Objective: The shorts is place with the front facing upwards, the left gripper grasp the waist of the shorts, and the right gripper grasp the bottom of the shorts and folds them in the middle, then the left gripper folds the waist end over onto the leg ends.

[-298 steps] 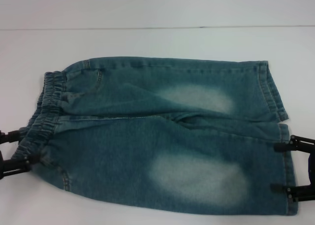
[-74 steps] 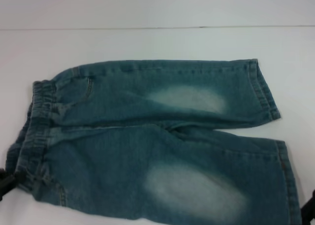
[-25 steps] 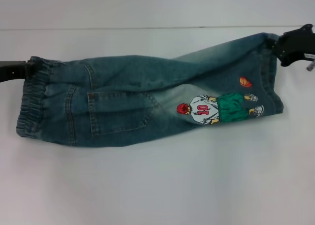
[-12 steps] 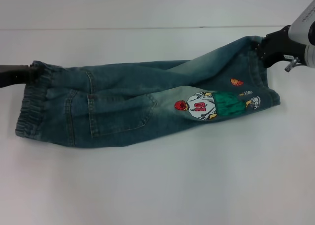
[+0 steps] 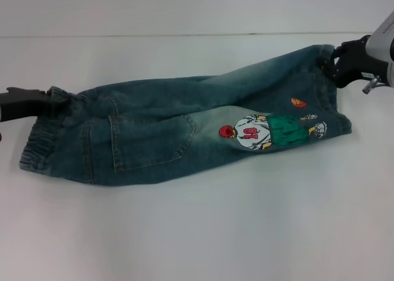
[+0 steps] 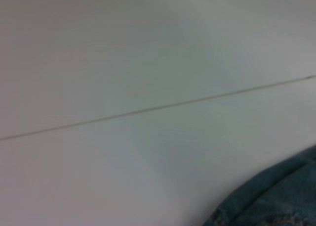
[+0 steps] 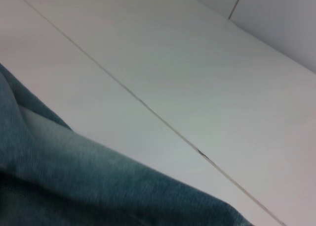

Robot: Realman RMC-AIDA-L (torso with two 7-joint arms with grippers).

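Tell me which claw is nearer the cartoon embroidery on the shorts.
Right. The right claw sits at the leg hem, just beyond the embroidery on the shorts. The left claw is at the waistband, the garment's opposite end.

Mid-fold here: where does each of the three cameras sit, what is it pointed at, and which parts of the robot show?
Head view: high on the robot, looking down at the teal-blue denim shorts on the white table; left gripper at the puckered waistband, right gripper at the leg hems.
Left wrist view: low over the table; no robot parts show.
Right wrist view: the same, no robot parts.
Shared: denim and table seam.
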